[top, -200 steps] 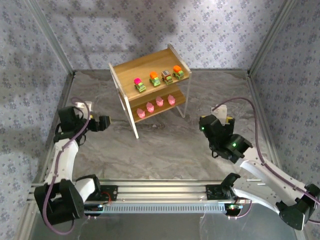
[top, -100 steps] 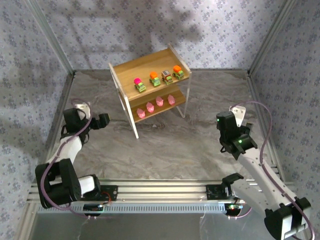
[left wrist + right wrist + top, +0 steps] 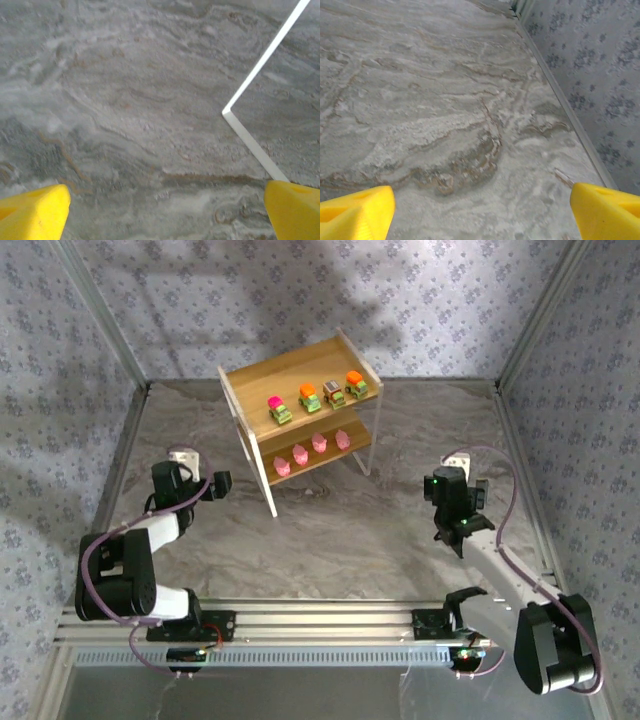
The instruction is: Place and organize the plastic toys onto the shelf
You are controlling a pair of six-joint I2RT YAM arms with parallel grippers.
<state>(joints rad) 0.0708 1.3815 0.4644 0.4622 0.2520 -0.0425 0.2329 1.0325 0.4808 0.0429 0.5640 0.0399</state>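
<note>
The four little green-yellow plastic cars [image 3: 309, 397] line the top tier of the light wooden two-tier shelf [image 3: 285, 375], and the four rounded pink figures [image 3: 300, 453] line its lower tier. The left pincer [image 3: 162, 212] and right pincer [image 3: 482, 210] both gape empty. The left one, near the shelf's thin white metal frame [image 3: 251, 75], could clip it in swinging and jolt toys loose.

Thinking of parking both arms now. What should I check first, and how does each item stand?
1. Four cars in a row on the top tier of the shelf: ok.
2. Four pink figures in a row on the lower tier: ok.
3. Left gripper open, nothing between its fingers: ok.
4. Right gripper open, nothing held: ok.
5. Left gripper's clearance from the shelf's white frame: close, but the top view shows a gap: ok.
6. Every toy sitting upright: ok.
</note>
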